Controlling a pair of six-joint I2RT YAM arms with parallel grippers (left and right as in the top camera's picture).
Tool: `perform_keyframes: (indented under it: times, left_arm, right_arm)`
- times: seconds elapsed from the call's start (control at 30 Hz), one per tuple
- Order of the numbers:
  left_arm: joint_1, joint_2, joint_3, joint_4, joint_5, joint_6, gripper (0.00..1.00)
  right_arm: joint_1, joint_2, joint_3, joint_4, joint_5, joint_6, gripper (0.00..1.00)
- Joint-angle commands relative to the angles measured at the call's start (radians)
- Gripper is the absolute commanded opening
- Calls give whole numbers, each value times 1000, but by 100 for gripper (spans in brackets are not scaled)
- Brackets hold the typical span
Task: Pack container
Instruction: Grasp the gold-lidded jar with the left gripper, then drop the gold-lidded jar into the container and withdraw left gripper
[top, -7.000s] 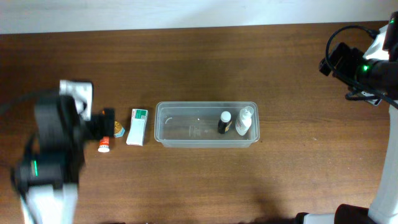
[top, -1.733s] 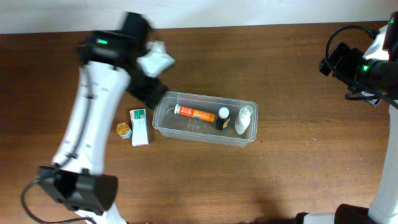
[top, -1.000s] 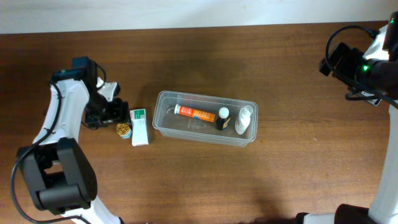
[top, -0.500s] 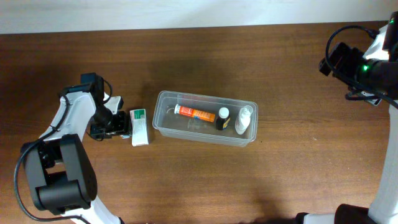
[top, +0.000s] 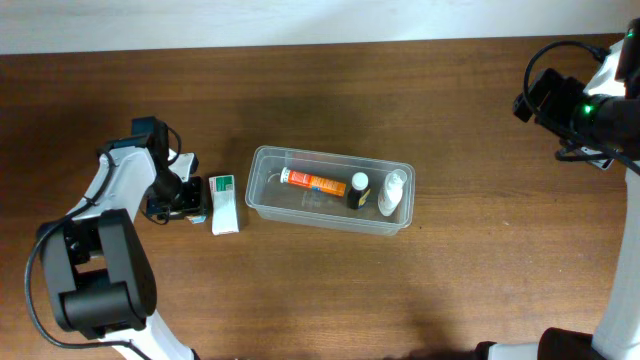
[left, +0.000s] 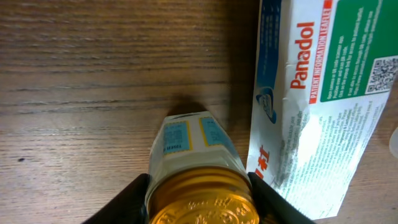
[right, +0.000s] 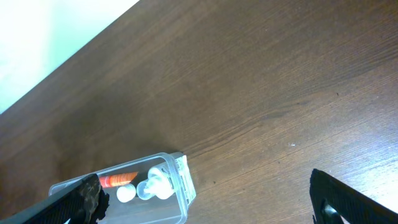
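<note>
The container (top: 256, 196), a long clear tub, lies mid-table holding an orange tube (top: 313, 182), a dark bottle with a white cap (top: 358, 192) and a clear bottle (top: 392, 193). Left of it lies a white and green Panadol box (top: 224, 203). My left gripper (top: 185, 203) stands right beside the box and hides the jar from above. In the left wrist view a small gold-lidded jar (left: 189, 146) sits between the black fingers (left: 127, 202), which press on both its sides. My right gripper (top: 565, 95) hangs open and empty, high at the far right.
The Panadol box (left: 311, 106) lies directly to the right of the jar, almost touching it. In the right wrist view the container (right: 181, 186) is far below, and bare wooden table (right: 261, 93) spreads around it.
My left gripper moved down over the gold-lidded jar beside the box and its fingers closed in on the jar. The right arm has not moved.
</note>
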Motion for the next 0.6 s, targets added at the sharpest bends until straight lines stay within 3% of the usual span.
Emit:
perform_keyframes:
  times: [0.0, 0.23, 0.43, 0.57]
  left_arm:
    - [1, 18, 12, -5, -4, 0, 38]
    - [0, 12, 199, -176, -4, 1, 32]
    - [-34, -1, 526, -406, 31, 40, 31]
    - [-133, -18, 716, -489, 69, 95, 31]
  right_arm:
    - [-7, 4, 5, 3, -6, 7, 98]
    - [-7, 4, 5, 3, -5, 7, 98]
    - [-7, 4, 5, 3, -5, 7, 98]
    - [-7, 4, 5, 2, -6, 7, 98]
